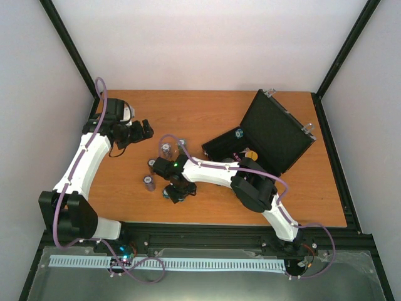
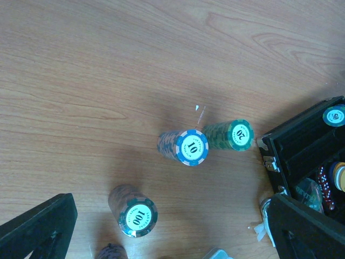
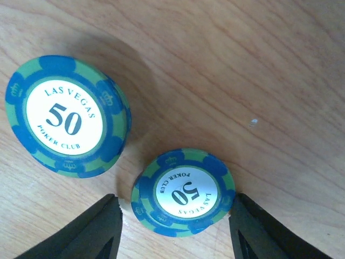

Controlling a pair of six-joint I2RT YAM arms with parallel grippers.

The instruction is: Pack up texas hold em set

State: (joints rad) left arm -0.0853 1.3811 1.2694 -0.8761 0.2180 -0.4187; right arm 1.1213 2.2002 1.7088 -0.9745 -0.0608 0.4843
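The black case [image 1: 276, 132] lies open at the right, with a chip stack [image 1: 239, 133] and a yellow disc [image 1: 250, 153] in its tray. In the right wrist view, my right gripper [image 3: 175, 229] stands open low over the table. Its fingers [image 3: 91, 232] straddle a short stack of blue-green 50 chips [image 3: 183, 192], with a thin gap on the left. A taller 50 stack [image 3: 67, 116] stands beside it. My left gripper [image 2: 172, 232] hangs wide open above the 100 stack [image 2: 137, 217], the 10 stack [image 2: 191, 147] and the 20 stack [image 2: 240, 135].
The case's corner [image 2: 302, 140] shows at the right of the left wrist view, with red dice [image 2: 323, 183] and a 100 chip [image 2: 334, 115] inside. The raised lid [image 1: 282, 125] leans back to the right. More stacks [image 1: 166, 150] stand mid-table near the right arm [image 1: 213, 170].
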